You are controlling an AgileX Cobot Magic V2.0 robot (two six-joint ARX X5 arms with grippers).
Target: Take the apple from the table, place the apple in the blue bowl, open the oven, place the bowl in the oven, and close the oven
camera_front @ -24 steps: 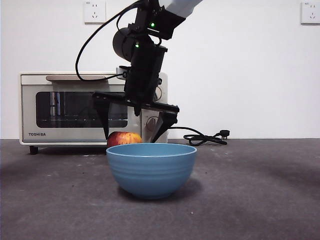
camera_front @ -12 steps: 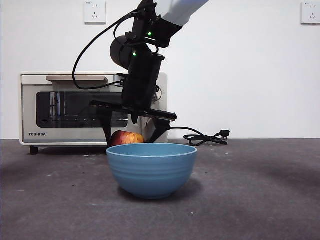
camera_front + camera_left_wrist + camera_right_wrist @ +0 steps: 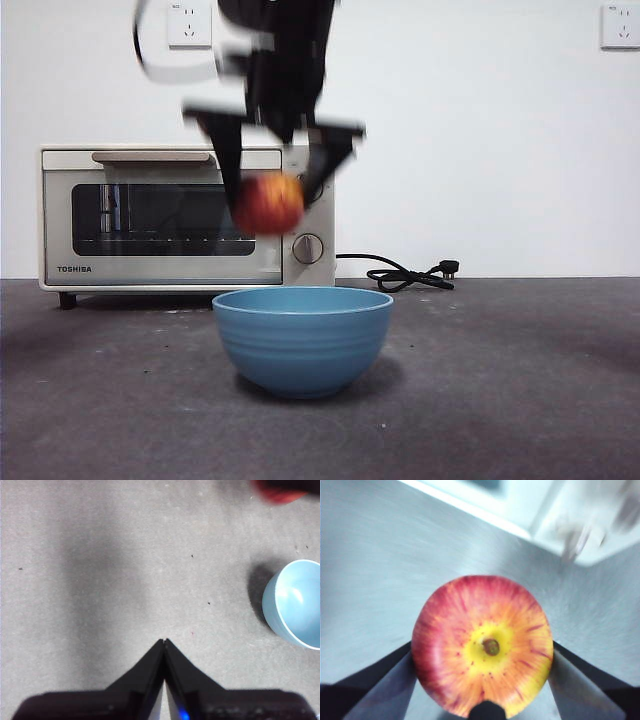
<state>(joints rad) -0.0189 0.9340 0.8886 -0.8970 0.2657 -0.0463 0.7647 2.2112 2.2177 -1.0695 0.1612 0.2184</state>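
Right wrist view shows jaws clamping the apple (image 3: 483, 645); left jaws closed.

One apple (image 3: 268, 203) up in the middle of the front view, one blue bowl (image 3: 302, 340) at lower centre, one oven (image 3: 160, 217) at the left with one knob (image 3: 307, 248) showing. One black cord (image 3: 410, 273) right of centre, two wall sockets (image 3: 190, 23) in the upper corners. Two grippers: one (image 3: 482, 700) in the right wrist view, one (image 3: 164, 642) in the left.
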